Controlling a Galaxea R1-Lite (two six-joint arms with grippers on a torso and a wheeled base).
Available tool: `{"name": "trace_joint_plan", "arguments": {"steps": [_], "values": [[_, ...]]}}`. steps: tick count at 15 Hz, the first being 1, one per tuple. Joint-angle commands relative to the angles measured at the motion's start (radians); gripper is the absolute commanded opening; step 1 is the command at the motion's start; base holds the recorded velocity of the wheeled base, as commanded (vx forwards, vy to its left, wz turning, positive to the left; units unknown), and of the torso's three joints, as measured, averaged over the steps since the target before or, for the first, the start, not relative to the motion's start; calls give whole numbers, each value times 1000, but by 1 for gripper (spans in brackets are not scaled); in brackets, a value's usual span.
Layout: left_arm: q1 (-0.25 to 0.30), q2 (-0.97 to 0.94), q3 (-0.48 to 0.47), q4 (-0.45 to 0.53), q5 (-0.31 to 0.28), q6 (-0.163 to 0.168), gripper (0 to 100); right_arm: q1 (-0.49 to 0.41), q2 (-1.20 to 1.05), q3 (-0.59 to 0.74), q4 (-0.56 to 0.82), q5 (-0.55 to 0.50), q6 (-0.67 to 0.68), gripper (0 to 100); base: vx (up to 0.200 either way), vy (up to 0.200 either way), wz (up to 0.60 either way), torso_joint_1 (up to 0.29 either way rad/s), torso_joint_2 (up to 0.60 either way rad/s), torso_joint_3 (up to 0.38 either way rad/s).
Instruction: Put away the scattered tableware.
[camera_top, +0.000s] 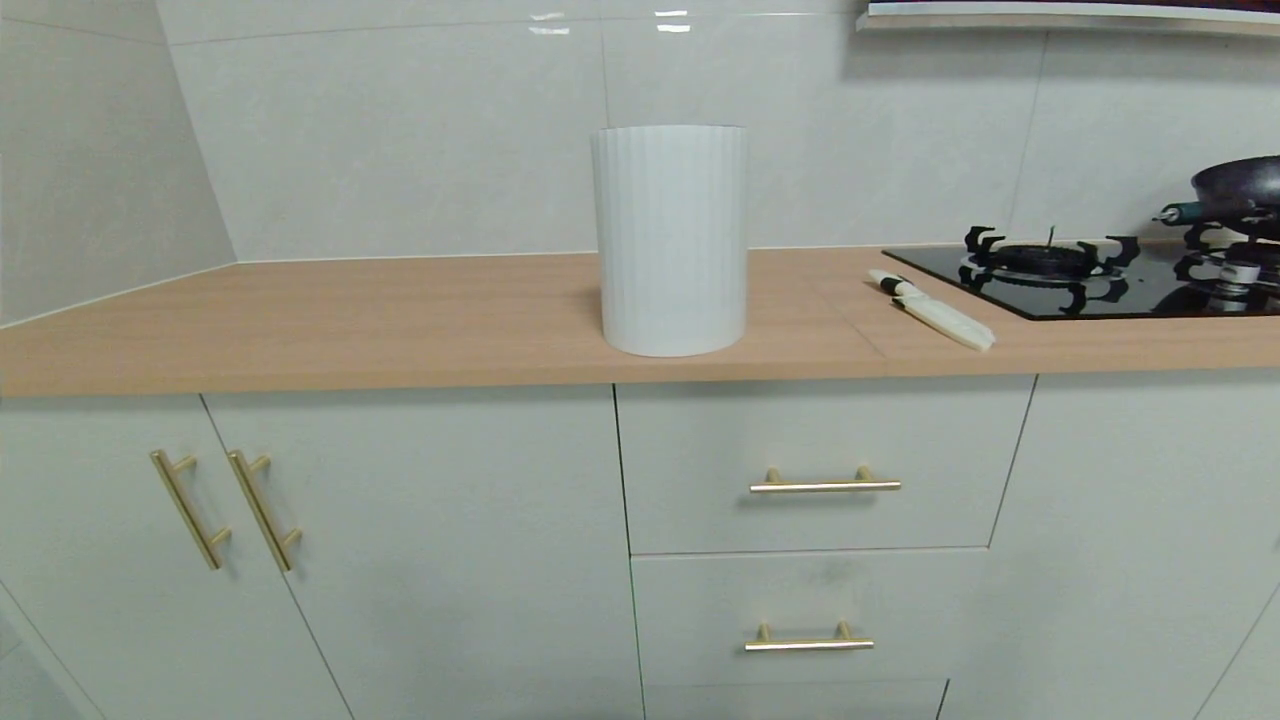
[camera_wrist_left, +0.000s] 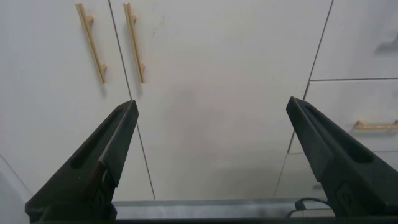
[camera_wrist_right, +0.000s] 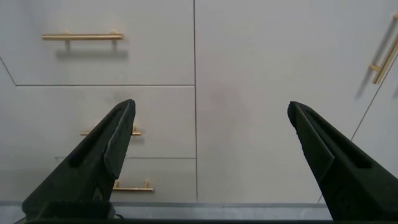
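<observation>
A tall white ribbed holder (camera_top: 672, 240) stands upright on the wooden counter (camera_top: 400, 320), near its front edge. A cream-handled utensil (camera_top: 932, 310) with a dark band lies flat on the counter to the holder's right, beside the stove. My left gripper (camera_wrist_left: 211, 106) is open with nothing between its fingers, down in front of the white cabinet doors (camera_wrist_left: 205, 112). My right gripper (camera_wrist_right: 211, 109) is open too and holds nothing, facing the drawer fronts (camera_wrist_right: 99, 118).
A black gas stove (camera_top: 1100, 275) occupies the counter's right end, with a dark pan (camera_top: 1240, 185) on its far burner. Tiled walls close the back and left. Below the counter are doors with gold handles (camera_top: 225, 505) and drawers with gold handles (camera_top: 825, 484).
</observation>
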Motion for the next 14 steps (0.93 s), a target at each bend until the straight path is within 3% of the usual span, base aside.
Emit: {"name": "trace_joint_plan", "arguments": {"steps": [1, 8, 14], "values": [[0, 0, 0, 0, 0, 0, 100, 1, 2, 0, 0, 2, 0, 100, 0, 0, 0, 0, 0, 0], [0, 0, 0, 0, 0, 0, 100, 1, 2, 0, 0, 3, -2, 100, 0, 0, 0, 9, -9, -5], [0, 0, 0, 0, 0, 0, 100, 1, 2, 0, 0, 3, -2, 100, 0, 0, 0, 220, -180, -128]]}}
